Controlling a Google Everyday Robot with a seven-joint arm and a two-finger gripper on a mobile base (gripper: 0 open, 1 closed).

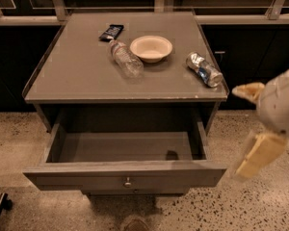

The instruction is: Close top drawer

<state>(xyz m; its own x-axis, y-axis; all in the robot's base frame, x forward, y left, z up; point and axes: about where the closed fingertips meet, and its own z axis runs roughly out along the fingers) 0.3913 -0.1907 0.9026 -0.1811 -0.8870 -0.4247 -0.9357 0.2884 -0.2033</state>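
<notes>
Top drawer: we see the top drawer point(125, 174) pulled well out from under the surface point(77, 66), its grey front panel and small round knob point(127, 181) toward the camera and its inside bare apart from a shadow.
Done so far: nothing that we can see; the drawer is fully open and untouched.
Left to do: in our judgement the whole closing, meaning contact with the front panel and then a push straight back until it sits flush.
End effector: the end effector point(241, 129) hangs off the cabinet's right side, near the drawer's right corner but apart from it; its pale fingers point(261, 153) are spread and grasp nothing.
On the surface: a bowl point(151, 48), a bottle point(125, 58) lying beside it, a can point(204, 69) on its side and a dark wrapper point(111, 32).
Writing: we can read none (the wrapper and can carry print, but no brand is legible).
</notes>
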